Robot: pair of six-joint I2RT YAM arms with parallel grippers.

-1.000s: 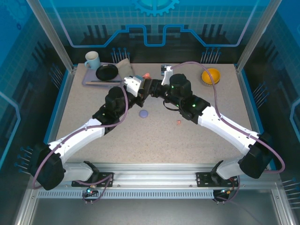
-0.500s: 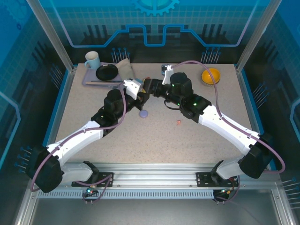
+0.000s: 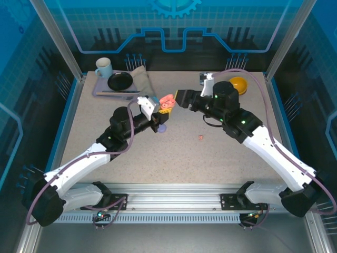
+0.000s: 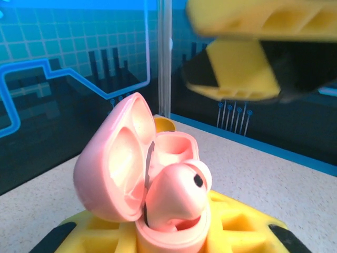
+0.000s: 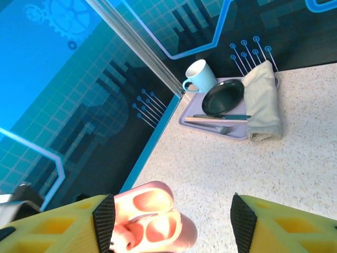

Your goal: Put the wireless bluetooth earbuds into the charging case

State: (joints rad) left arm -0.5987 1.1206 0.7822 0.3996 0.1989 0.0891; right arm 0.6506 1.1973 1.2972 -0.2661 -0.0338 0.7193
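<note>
1. Top external view: our left gripper [image 3: 163, 109] is clamped on the open pink charging case [image 3: 167, 100]. Our right gripper [image 3: 179, 98] stands just right of the case, jaws parted and empty. A loose salmon-pink earbud [image 3: 200, 137] lies on the table, nearward and right of the case, closer to the right arm. We judge it the next pick, though it is too small to read its long axis. A purple case [image 3: 162, 128] lies just nearward of the pink one, partly under the left gripper.
2. Left wrist view: the lid is hinged back to the left. A seated pink earbud [image 4: 179, 197] rests in the near well, and we cannot tell whether it is fully home. The well behind it looks empty. The right gripper's yellow fingers [image 4: 237, 68] are blurred above the case.
3. Right wrist view: the case sits low beside one yellow finger [image 5: 52, 221], cut off by the frame edge, and nothing is gripped.
</note>
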